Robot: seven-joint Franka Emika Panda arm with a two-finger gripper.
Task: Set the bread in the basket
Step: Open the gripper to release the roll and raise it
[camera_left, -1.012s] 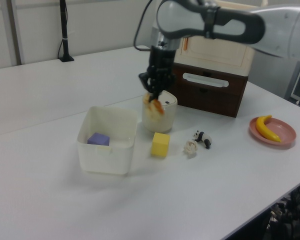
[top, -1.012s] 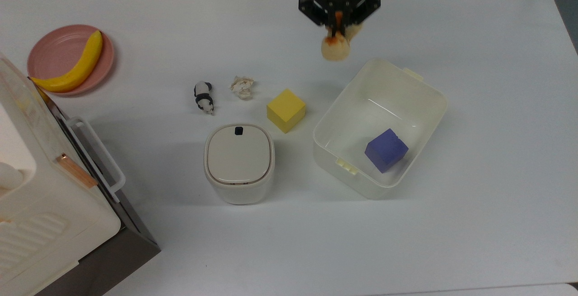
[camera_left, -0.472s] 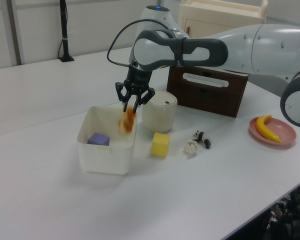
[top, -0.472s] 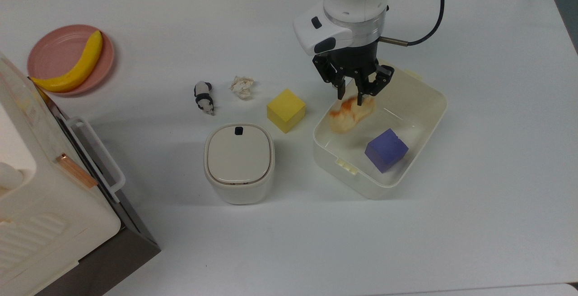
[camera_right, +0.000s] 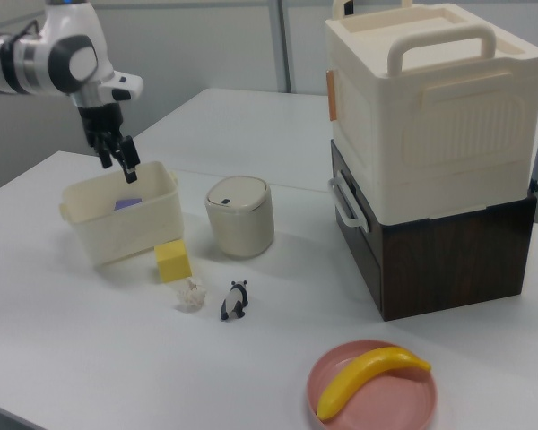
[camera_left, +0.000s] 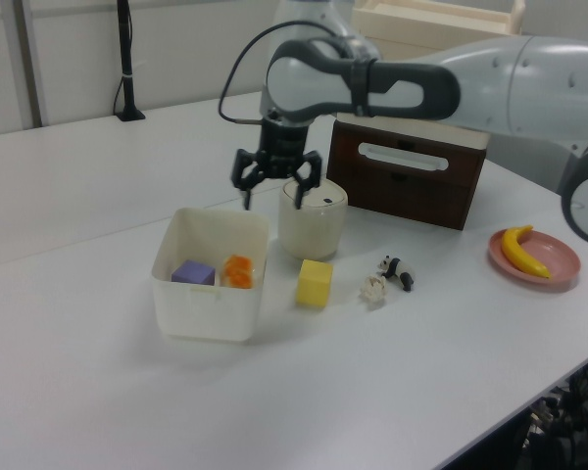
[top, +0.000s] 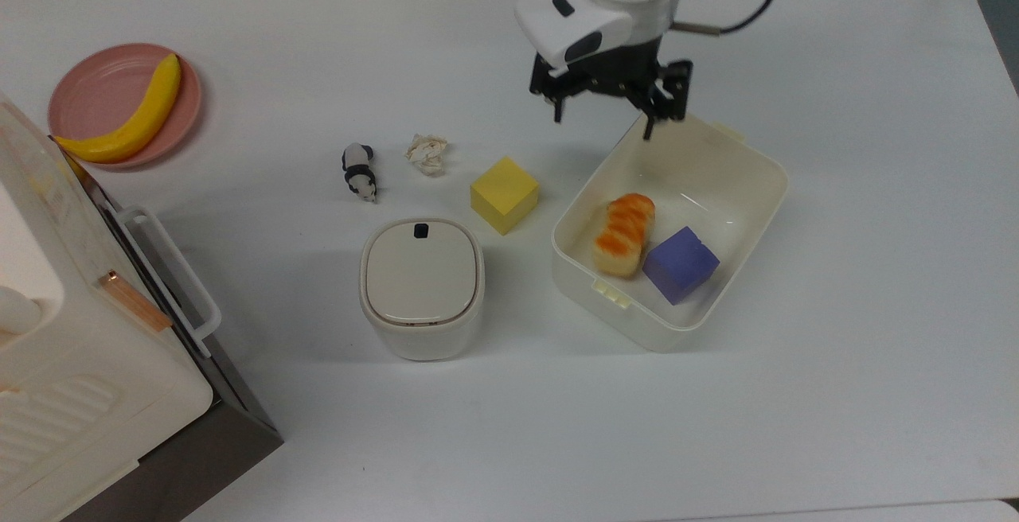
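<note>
Bread dropped, gripper pulled back.

The bread [top: 625, 235] has left the gripper [top: 603, 114] and now lies flat on the floor of the basket [top: 748, 148], right beside the purple cube [top: 681, 264], right of frame center in the top view. The gripper, which half a second ago was down over the basket, has risen toward the top edge of the frame, its fingers [top: 651, 120] spread wide and empty above the basket's upper rim.
</note>
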